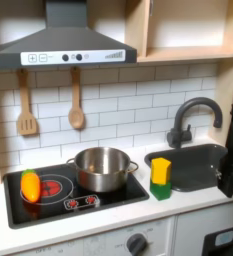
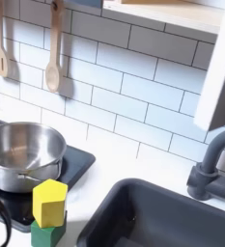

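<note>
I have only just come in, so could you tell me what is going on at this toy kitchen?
The arm's hand hangs at the first exterior view's right edge, over the sink, holding nothing that I can see; whether it is open is unclear. A yellow block sits on a green block between sink and stove. A steel pot and an orange toy rest on the stove.
</note>
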Tool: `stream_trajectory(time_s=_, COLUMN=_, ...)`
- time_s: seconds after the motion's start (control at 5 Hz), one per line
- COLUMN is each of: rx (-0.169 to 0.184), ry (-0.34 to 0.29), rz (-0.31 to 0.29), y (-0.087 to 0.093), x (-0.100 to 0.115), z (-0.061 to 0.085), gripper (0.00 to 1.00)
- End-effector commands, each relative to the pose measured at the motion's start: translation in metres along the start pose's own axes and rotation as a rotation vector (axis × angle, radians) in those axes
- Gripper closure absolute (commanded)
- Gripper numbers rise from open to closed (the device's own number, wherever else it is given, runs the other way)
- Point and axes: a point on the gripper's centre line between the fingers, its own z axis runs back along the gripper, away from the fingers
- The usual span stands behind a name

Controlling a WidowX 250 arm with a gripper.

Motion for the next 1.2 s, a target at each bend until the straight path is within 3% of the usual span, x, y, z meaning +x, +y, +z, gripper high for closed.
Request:
stream_trajectory(time_s=0.0, rx=0.0, ry=0.0, rz=0.0, y=0.0, x=0.0, z=0.0, gripper=0.0)
stream_trajectory(time_s=0.4, rx=0.018, ry=0.004, rz=0.022, y=0.009, x=0.009, z=-0.011, gripper=0.0)
stream_trajectory(time_s=1.0, rx=0.015, ry=-0.005, rz=0.056, y=0.021, x=0.036, z=-0.023, gripper=0.0)
